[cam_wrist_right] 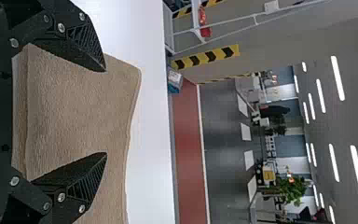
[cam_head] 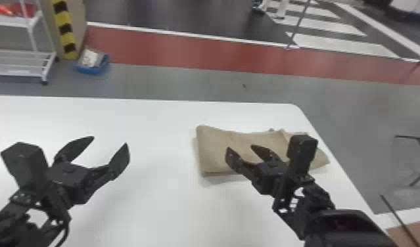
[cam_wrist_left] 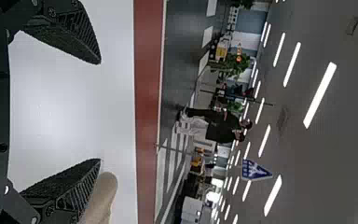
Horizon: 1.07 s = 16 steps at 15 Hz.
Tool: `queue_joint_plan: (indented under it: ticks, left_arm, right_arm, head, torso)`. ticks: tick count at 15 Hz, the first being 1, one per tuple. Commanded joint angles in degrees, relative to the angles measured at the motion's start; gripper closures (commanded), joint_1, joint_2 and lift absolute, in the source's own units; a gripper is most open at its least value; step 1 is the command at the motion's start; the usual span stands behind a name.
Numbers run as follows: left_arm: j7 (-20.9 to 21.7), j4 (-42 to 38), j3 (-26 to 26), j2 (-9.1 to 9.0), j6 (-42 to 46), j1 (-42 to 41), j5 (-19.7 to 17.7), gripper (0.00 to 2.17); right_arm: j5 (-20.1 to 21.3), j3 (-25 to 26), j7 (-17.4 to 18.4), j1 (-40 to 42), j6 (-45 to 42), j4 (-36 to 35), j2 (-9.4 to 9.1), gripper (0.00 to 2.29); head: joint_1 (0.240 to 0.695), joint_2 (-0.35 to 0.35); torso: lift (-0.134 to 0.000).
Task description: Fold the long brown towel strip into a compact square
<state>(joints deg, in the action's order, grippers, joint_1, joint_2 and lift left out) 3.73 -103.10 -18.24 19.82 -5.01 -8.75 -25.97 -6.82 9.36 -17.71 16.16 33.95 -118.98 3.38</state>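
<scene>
Right pincer (cam_head: 240, 147) gapes empty, likely lined up to pinch layers, left pincer (cam_head: 109, 141) hangs wide too, well aside, and just past the right lies the brown towel (cam_head: 219, 144), partly folded, near the bench (cam_head: 153, 203)'s right edge.

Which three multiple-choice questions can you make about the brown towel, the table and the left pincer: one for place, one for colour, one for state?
1. Where is the folded brown cloth towel?
A) on the floor
B) on the table's right side
C) beside the left arm

2. What colour is the round-cornered table?
A) green
B) black
C) white

3. How is the left black two-fingered pincer?
A) open, empty
B) shut, empty
C) gripping the towel

1 B: it lies near the right edge.
2 C: its bare top is white.
3 A: its fingers stand apart, nothing between.
</scene>
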Motion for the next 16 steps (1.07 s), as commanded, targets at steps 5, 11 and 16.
queue_joint_plan:
  ticks: [5, 11, 16]
  left_arm:
    - [4.62, 1.06, 11.82, 2.41, 1.71, -3.73, -3.48, 0.15]
    - [5.94, 1.68, 13.14, 2.77, 2.42, -4.61, -4.09, 0.15]
    - [5.94, 1.68, 13.23, 2.77, 2.59, -4.52, -4.09, 0.15]
  right_arm:
    - [12.01, -11.12, 4.44, -6.14, 13.12, 2.09, -1.19, 0.34]
    - [12.01, -11.21, 4.80, -8.43, 17.69, 4.37, -1.10, 1.35]
    - [11.22, -12.17, 4.36, -9.22, 18.75, 4.37, -1.01, 1.69]
  head:
    - [0.695, -0.014]
    - [0.695, 0.031]
    - [0.695, 0.037]
  torso:
    - [-0.124]
    - [-0.124]
    - [-0.124]
